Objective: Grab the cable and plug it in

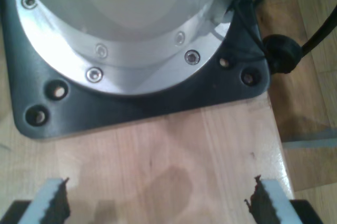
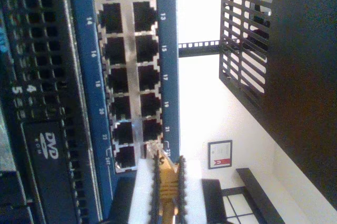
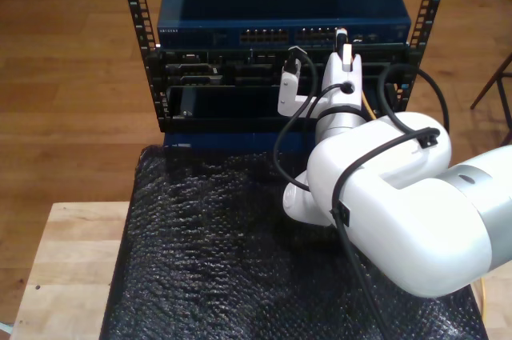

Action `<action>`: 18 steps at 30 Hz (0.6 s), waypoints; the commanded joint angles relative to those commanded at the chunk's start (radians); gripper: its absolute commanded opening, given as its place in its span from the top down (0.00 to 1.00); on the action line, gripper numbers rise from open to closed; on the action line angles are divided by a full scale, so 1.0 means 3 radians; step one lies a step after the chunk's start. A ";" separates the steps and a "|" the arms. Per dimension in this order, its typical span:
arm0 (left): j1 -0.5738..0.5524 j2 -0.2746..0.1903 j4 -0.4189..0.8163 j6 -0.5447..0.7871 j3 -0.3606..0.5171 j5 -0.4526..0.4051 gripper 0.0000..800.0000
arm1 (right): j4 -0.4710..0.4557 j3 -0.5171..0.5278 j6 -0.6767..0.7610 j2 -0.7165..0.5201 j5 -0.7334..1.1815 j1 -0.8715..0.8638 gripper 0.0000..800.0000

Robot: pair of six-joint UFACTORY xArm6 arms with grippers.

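The yellow-orange cable (image 2: 166, 190) runs up between the fingers of my second gripper (image 2: 167, 168), which is shut on it. Its clear plug (image 2: 152, 149) sits at the mouth of the end port marked 23 on the blue switch (image 2: 81, 50); how deep it sits I cannot tell. In the exterior view my second gripper (image 3: 345, 42) reaches to the switch's (image 3: 280, 12) port row, and a thin stretch of the cable (image 3: 362, 98) trails beside the wrist. My first gripper (image 1: 160, 205) is open over bare wood, nothing between its fingers (image 1: 52, 203).
The switch sits in a black rack (image 3: 160, 76) above a DVD-ROM drive (image 2: 46, 147). A black bubble-wrap mat (image 3: 200, 236) covers the wooden table (image 3: 64, 260). An arm's black base plate (image 1: 131, 103) and a black cable (image 1: 287, 50) lie beyond my first gripper.
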 joint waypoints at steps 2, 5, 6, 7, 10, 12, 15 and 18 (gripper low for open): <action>0.0000 0.0000 0.0000 0.0000 0.0000 0.0000 0.00 | 0.0000 0.0005 0.0000 0.0000 0.0000 -0.0005 1.00; 0.0000 -0.0005 0.0000 0.0000 0.0000 0.0000 0.00 | 0.0000 0.0015 0.0000 0.0010 0.0000 -0.0010 1.00; 0.0000 -0.0005 0.0000 0.0000 0.0000 0.0000 0.00 | 0.0000 0.0020 0.0000 0.0010 0.0000 -0.0010 1.00; 0.0000 -0.0005 0.0000 0.0000 0.0000 0.0000 0.00 | 0.0000 0.0020 0.0005 0.0010 0.0000 -0.0020 1.00; 0.0000 -0.0005 0.0000 0.0000 0.0000 0.0000 0.00 | 0.0000 0.0015 0.0005 0.0010 0.0005 -0.0026 1.00; 0.0000 -0.0005 0.0000 0.0000 0.0000 0.0000 0.00 | 0.0000 0.0010 0.0005 0.0020 0.0010 -0.0026 1.00; 0.0000 -0.0005 0.0000 0.0000 0.0000 0.0000 0.00 | 0.0000 0.0000 0.0005 0.0026 0.0015 -0.0031 1.00; 0.0000 -0.0005 0.0000 0.0000 0.0000 0.0000 0.00 | 0.0000 0.0000 0.0005 0.0026 0.0020 -0.0041 1.00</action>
